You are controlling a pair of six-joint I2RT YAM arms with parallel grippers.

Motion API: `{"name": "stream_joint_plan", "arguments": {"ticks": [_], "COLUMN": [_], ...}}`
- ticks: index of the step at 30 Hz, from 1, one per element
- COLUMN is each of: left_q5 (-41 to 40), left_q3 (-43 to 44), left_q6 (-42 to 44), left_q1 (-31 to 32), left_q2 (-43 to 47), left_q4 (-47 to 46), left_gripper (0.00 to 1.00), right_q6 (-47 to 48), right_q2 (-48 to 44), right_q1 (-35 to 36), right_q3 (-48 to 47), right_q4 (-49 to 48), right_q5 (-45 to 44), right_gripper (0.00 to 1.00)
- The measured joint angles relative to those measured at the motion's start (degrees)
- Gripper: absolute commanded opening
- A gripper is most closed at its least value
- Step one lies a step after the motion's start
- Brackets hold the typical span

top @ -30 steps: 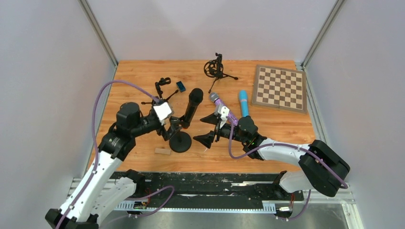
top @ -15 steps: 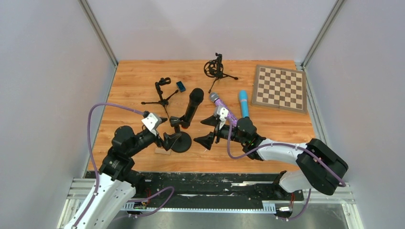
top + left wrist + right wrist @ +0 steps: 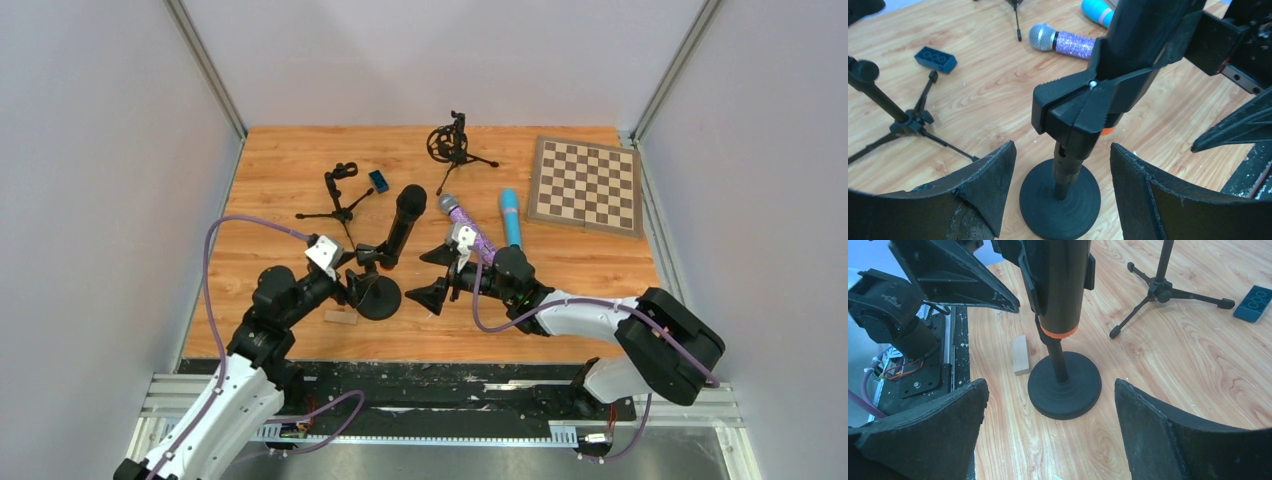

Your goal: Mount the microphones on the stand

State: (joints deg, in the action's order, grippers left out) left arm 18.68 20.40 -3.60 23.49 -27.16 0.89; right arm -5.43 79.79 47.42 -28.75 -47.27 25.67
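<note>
Black microphone (image 3: 1148,30) sat clipped in round-base stand (image 3: 1048,212); left gripper (image 3: 1062,150) and right gripper (image 3: 1050,385) faced it, fingers spread, probably to steady it.

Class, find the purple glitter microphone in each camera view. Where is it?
Top external: purple glitter microphone lies centre, just left of the light blue microphone.
Left wrist: top centre, head pointing left.
Right wrist: not in view.
Shared landmark: the stand's round black base.
</note>
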Motion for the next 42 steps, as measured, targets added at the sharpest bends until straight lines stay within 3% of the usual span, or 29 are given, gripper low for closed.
{"name": "stream_joint_plan", "arguments": {"ticks": [4, 6, 9, 17, 22, 23, 42], "left_q5": [-0.66, -0.61, -0.26, 2.58, 4.68, 5.29, 13.46], "left_q3": [-2.38, -3.3, -4.92, -6.49, -7.96, -8.07, -10.29], "left_q6": [0.59, 1.22, 1.66, 4.17, 4.13, 3.93, 1.01], "left_q1": [0.0, 0.0, 0.0, 0.0, 0.0, 0.0, -0.13], "left_q2": [-3.04, -4.26, -4.63, -5.2, -4.02, -4.02, -9.27], "left_q4": [-3.93, -6.32, -10.1, -15.58, -17.59, -17.9, -29.31], "left_gripper": [0.75, 0.69, 0.46, 0.4, 0.04, 0.01, 0.0], "right_q6": [-0.02, -0.02, -0.02, -0.09, -0.48, -0.52, -0.46], "right_q2": [0.83, 1.01, 1.36, 2.01, 3.02, 3.32, 4.35], "right_q1": [0.0, 0.0, 0.02, 0.02, 0.0, 0.02, 0.02], "right_q3": [0.0, 0.0, 0.0, 0.0, 0.0, 0.0, 1.36], "right_q4": [0.13, 0.13, 0.09, 0.09, -0.17, -0.17, -3.23], "right_q5": [0.0, 0.0, 0.02, 0.02, 0.04, 0.07, -0.57], "right_gripper": [0.96, 0.96, 0.96, 0.96, 0.95, 0.95, 0.95]}}
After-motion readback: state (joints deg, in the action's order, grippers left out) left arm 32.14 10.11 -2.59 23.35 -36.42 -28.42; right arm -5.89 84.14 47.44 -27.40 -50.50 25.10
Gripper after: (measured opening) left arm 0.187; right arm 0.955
